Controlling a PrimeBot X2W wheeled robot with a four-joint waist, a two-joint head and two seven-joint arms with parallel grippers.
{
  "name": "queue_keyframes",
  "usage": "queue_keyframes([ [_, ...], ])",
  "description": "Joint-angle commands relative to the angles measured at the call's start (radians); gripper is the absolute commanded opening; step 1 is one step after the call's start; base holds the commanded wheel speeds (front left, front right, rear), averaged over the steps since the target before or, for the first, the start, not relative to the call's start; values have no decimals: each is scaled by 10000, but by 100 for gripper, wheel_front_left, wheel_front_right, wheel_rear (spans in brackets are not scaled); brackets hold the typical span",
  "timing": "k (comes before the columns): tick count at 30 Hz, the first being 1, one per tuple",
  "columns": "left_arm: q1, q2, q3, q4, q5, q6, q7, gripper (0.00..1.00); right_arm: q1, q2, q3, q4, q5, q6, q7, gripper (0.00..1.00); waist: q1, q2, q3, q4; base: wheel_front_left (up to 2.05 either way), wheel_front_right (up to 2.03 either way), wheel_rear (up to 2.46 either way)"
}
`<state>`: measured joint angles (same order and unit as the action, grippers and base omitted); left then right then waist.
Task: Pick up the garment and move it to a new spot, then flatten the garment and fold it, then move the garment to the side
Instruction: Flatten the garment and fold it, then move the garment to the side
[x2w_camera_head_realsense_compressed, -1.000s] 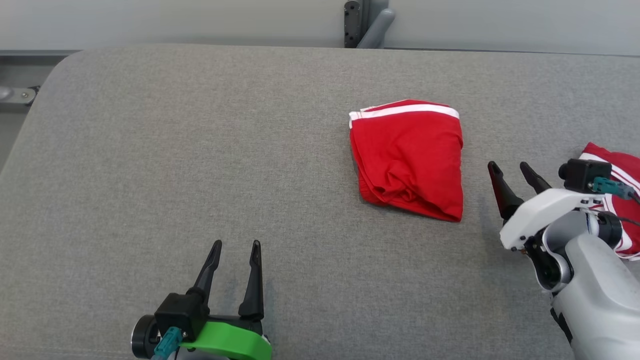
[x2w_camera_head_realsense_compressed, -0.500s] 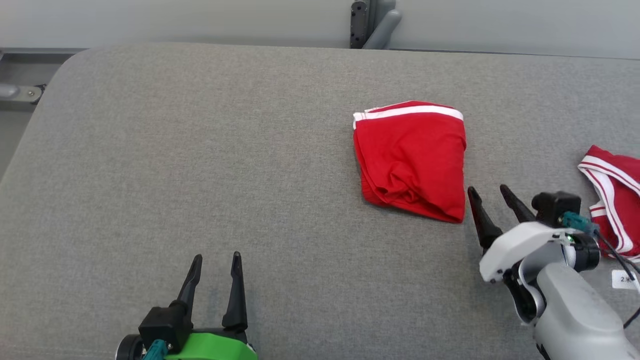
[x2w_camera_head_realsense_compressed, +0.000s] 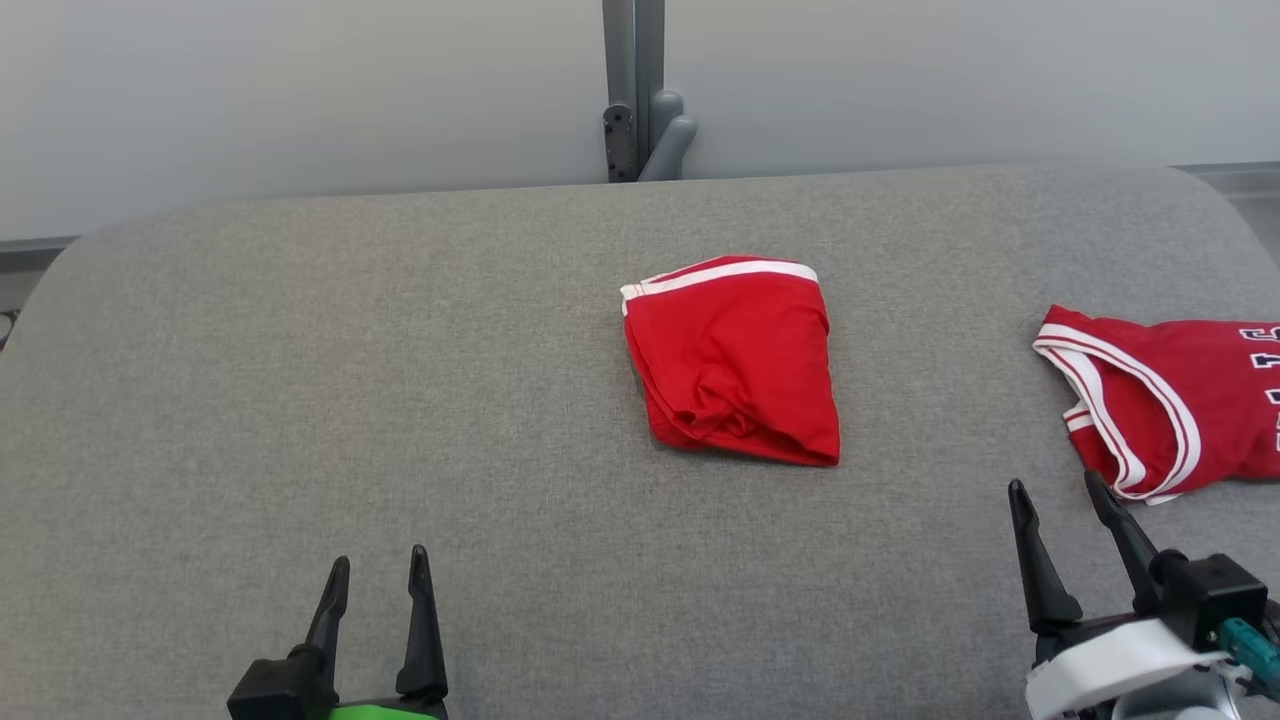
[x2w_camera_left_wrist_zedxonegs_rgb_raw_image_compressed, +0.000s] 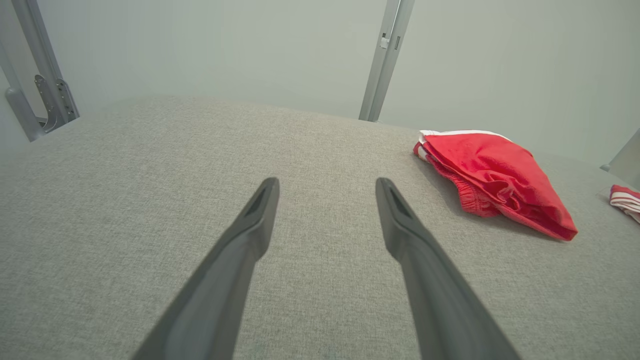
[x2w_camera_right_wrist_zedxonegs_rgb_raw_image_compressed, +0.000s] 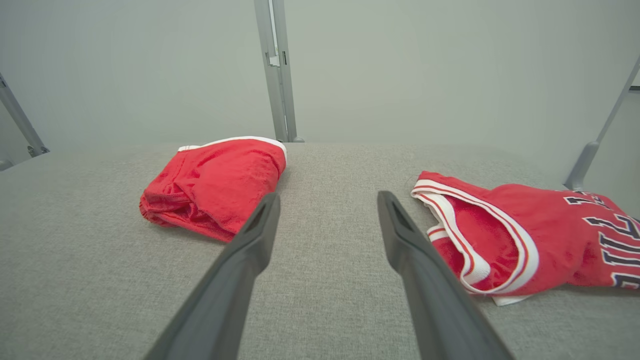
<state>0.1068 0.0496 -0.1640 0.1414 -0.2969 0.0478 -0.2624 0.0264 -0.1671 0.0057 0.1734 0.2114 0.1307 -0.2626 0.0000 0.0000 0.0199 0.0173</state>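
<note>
A folded red garment (x2w_camera_head_realsense_compressed: 735, 360) with a white band along its far edge lies near the middle of the grey padded table (x2w_camera_head_realsense_compressed: 300, 380); it also lies in the left wrist view (x2w_camera_left_wrist_zedxonegs_rgb_raw_image_compressed: 492, 177) and the right wrist view (x2w_camera_right_wrist_zedxonegs_rgb_raw_image_compressed: 217, 182). My left gripper (x2w_camera_head_realsense_compressed: 378, 570) is open at the lower left, well apart from it, nothing between its fingers (x2w_camera_left_wrist_zedxonegs_rgb_raw_image_compressed: 260, 215). My right gripper (x2w_camera_head_realsense_compressed: 1058, 492) is open at the lower right, below and right of the folded garment, and it holds nothing either.
A second red jersey (x2w_camera_head_realsense_compressed: 1160, 400) with white trim and dark letters lies at the table's right side (x2w_camera_right_wrist_zedxonegs_rgb_raw_image_compressed: 525, 235), just beyond my right fingers. A grey post (x2w_camera_head_realsense_compressed: 635, 90) with a bracket rises behind the table's far edge against a pale wall.
The head camera has risen and turned, so the whole picture shifted and more of the right jersey shows. Both grippers have drawn back toward the near edge, still open. The folded garment lies unchanged.
</note>
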Motion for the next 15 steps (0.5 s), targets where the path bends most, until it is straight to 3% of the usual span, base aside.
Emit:
queue_keyframes([
  [1,185,19,45,-7,86,-52,-26,100,352,48,-42,-300,-220,-2,-21,100,0,0,-245,-242,0,0,0],
  [5,256,22,144,-9,181,-150,-26,100,998,244,-465,-923,-621,-5,-22,100,0,0,-363,-296,0,0,0],
  [15,217,22,210,215,429,-438,-26,100,1474,437,-762,-619,-1118,-5,-25,100,0,0,-489,-173,0,0,0],
])
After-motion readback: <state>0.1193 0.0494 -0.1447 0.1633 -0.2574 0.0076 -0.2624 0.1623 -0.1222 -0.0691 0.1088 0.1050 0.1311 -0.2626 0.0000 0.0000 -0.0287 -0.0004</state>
